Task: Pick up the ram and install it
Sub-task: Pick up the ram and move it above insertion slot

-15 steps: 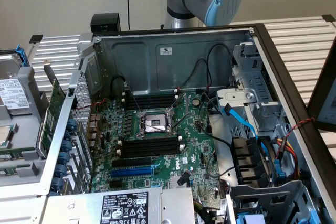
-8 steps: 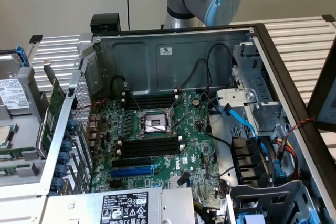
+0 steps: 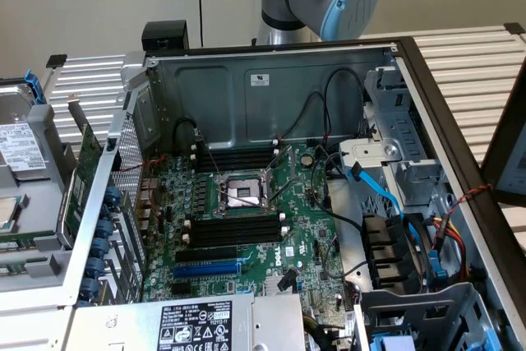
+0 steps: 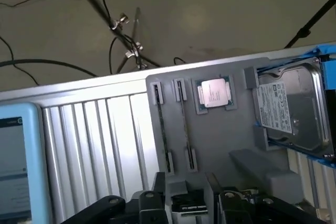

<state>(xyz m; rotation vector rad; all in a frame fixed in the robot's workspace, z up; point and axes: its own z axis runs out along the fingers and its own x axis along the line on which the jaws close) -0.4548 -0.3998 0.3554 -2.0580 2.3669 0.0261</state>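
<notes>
the ram (image 4: 184,124), a thin strip edge-on, stands in a grey moulded tray (image 4: 220,135) (black claw (image 4: 186,208): cannot tell how open).

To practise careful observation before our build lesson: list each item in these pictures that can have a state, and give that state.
computer case, open, interior exposed
memory slots, empty
ram, on edge in the grey holder, not installed
processor chip, lying flat in its recess in the holder
hard drive, seated in a blue caddy
</notes>
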